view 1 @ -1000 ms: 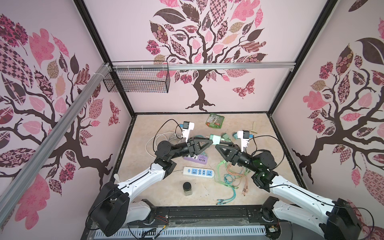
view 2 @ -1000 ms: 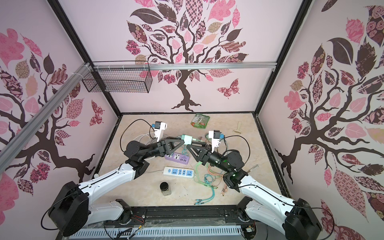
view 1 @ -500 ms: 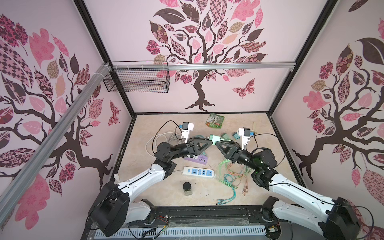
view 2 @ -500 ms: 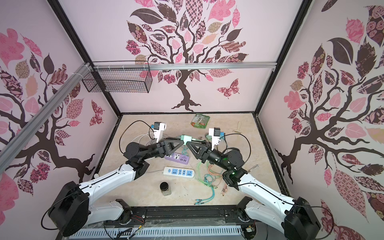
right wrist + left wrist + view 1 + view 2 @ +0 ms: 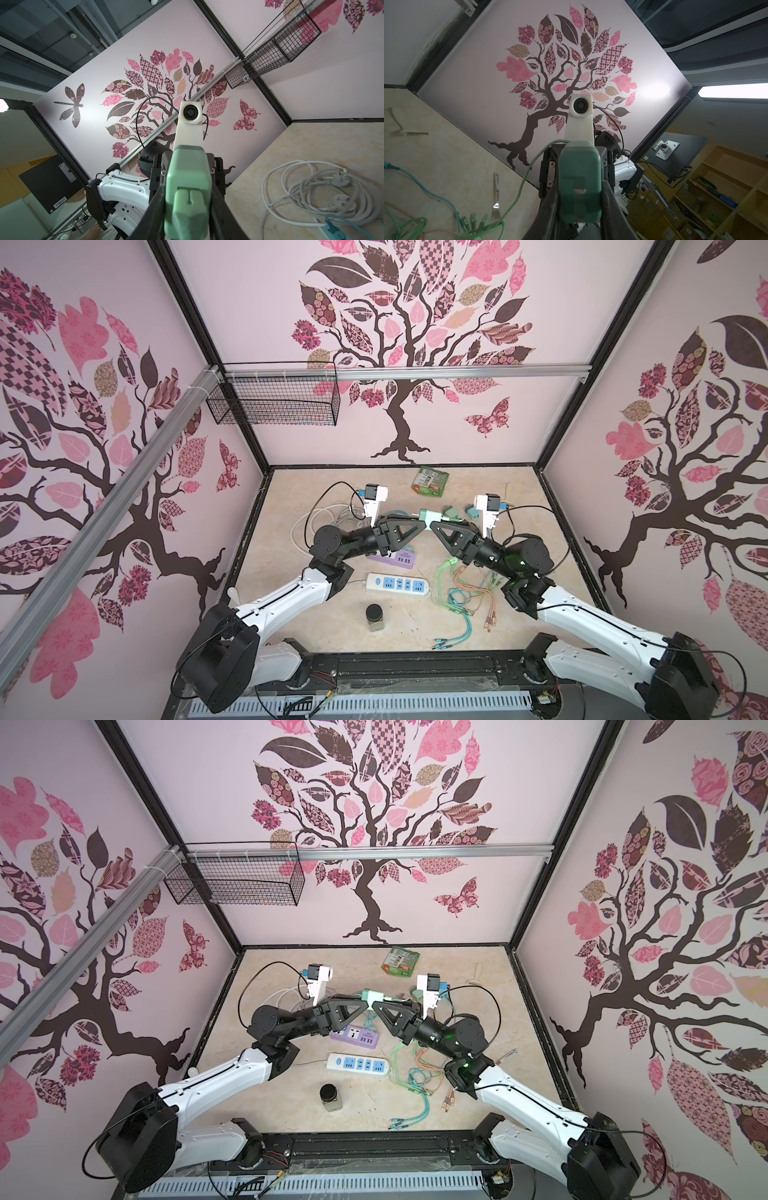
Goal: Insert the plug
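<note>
finding: over the past second the right gripper (image 5: 434,526) has moved in toward the left gripper (image 5: 421,525) and its jaws have narrowed. the two tips stood slightly apart and now meet nose to nose.

held items: the left gripper's jaws are clamped on a green rectangular plastic charger block (image 5: 426,515), and that grip is unchanged. in the right wrist view the right gripper's jaws press both flanks of the same charger block, so it reads as gripped. the cable plug's front end sits against the charger block with no gap visible. a thin green cable (image 5: 521,185) trails from behind the block down to the table.

location: the reference is the white plastic power strip with blue sockets (image 5: 397,585). the charger block and cable plug are held in the air above it, on its far side from the arm bases — neither touches the table.

assessment: the closing-up of the grippers suggests the charger block is being handed from the left gripper to the right. the connector's metal part is hidden, so depth of insertion cannot be confirmed. misalignment would likely show as the block twisting in the left jaws — none is visible.
</note>
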Motion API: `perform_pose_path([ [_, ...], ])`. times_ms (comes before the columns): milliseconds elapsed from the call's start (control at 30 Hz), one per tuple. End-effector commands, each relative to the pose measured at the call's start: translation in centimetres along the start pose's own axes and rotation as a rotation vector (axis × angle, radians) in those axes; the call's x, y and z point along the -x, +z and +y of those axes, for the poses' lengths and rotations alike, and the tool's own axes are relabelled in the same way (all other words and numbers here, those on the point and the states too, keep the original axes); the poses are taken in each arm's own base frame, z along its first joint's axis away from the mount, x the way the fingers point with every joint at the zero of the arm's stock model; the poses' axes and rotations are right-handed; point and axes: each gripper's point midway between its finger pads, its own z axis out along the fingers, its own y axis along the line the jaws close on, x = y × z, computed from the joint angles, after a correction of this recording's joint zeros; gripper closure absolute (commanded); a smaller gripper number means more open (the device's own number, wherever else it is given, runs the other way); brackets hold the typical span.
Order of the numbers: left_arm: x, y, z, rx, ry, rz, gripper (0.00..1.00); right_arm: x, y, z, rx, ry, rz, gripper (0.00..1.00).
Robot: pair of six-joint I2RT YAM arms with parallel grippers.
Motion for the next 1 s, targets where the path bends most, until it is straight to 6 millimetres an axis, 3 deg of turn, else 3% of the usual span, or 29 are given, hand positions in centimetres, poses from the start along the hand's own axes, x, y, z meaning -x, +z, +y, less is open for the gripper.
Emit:
perform_pose_path([
  [0, -1.2, 0.0, 0.3, -0.008, -0.011, 0.028, 1.00, 2.1, 0.5, 2.3, 0.065, -0.047, -0.047, 0.68],
  [233, -1.6, 0.1, 1.5, 0.048, -0.047, 0.056, 0.97, 1.7, 0.5, 1.2, 0.004, -0.046, -0.026, 0.77],
  [300, -1.9, 0.2, 1.8, 0.068, -0.050, 0.076, 0.90, 1.5, 0.5, 0.6, -0.031, -0.049, -0.014, 0.78],
  [433, -2.2, -0.1, 1.9, 0.098, -0.033, 0.097, 0.63, 1.0, 0.1, -0.8, -0.119, -0.073, 0.019, 0.83],
  [600, -2.4, -1.1, 2.3, 0.170, 0.004, 0.089, 0.45, 0.6, -0.5, -2.0, -0.216, -0.114, 0.058, 0.85],
  [867, -3.2, -2.9, 3.0, 0.271, 0.023, 0.114, 0.42, 0.2, -0.4, -3.0, -0.284, -0.160, 0.120, 0.86],
  [967, -3.5, -4.5, 4.6, 0.396, 0.015, 0.119, 0.41, -0.1, 0.1, -4.1, -0.343, -0.203, 0.190, 0.86],
])
